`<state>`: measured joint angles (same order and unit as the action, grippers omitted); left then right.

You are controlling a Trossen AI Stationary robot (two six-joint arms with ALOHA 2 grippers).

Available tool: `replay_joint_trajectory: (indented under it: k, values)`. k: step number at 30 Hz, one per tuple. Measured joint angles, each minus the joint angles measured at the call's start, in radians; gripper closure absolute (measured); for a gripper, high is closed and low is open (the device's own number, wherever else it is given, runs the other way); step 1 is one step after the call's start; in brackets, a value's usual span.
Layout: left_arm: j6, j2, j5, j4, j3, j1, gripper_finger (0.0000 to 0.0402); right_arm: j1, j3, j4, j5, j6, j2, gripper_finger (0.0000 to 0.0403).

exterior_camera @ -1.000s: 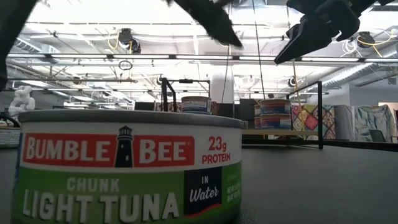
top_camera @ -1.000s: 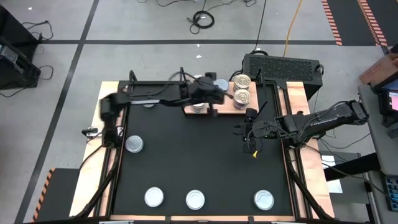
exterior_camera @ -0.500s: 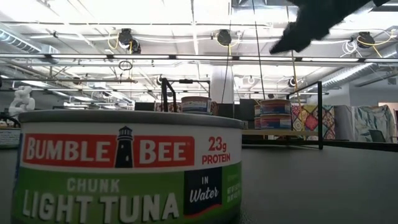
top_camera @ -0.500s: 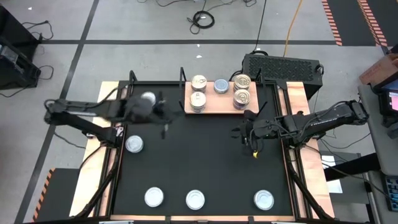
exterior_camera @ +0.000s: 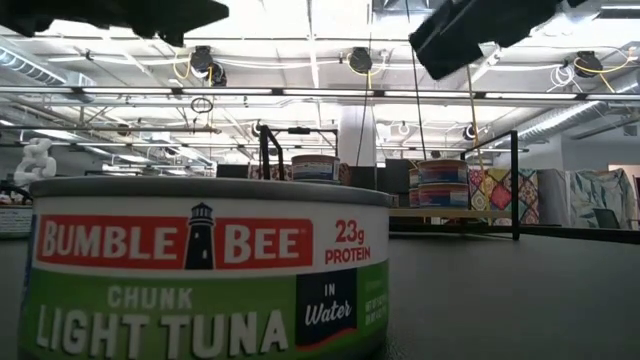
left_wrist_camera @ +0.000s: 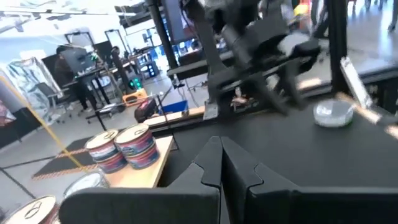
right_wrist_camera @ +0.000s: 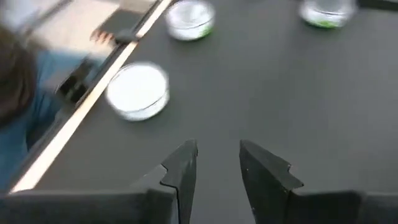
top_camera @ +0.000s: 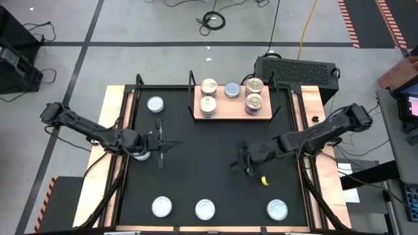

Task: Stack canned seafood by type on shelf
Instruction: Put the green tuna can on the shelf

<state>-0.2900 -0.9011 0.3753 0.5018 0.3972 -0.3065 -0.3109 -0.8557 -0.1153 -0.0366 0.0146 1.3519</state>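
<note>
A: Nine tins are stacked or set on the shelf (top_camera: pixel 232 108) at the far middle; five more lie loose on the black mat (top_camera: pixel 209 170).

B: Left gripper (top_camera: pixel 159 145) is seen closed and empty, beside the tin (top_camera: pixel 140 154) at the left edge. Right gripper (top_camera: pixel 240 160) is held part open, empty, over mid-mat.

A: Jaws should be opened first, then centred over a tin rim and lowered square. Type to be matched before stacking.

B: Tins are flat, round, pale-topped; the nearest tuna tin (exterior_camera: pixel 200 268) is green-labelled.

Fourteen tins (top_camera: pixel 155 104), one shelf (top_camera: pixel 261 112)
</note>
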Motion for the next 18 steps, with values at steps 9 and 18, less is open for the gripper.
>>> replay_joint_trajectory:
  k: [9, 18]
  values:
    - [-0.007, -0.002, 0.001, 0.007, 0.000, 0.020, 0.0401, -0.138, -0.170, -0.001, -0.072, -0.553, 0.285, 0.0287]
    - [0.058, -0.002, -0.001, -0.021, 0.001, 0.016, 0.0401, -0.190, -0.318, -0.005, -0.063, -0.826, 0.493, 0.0287]
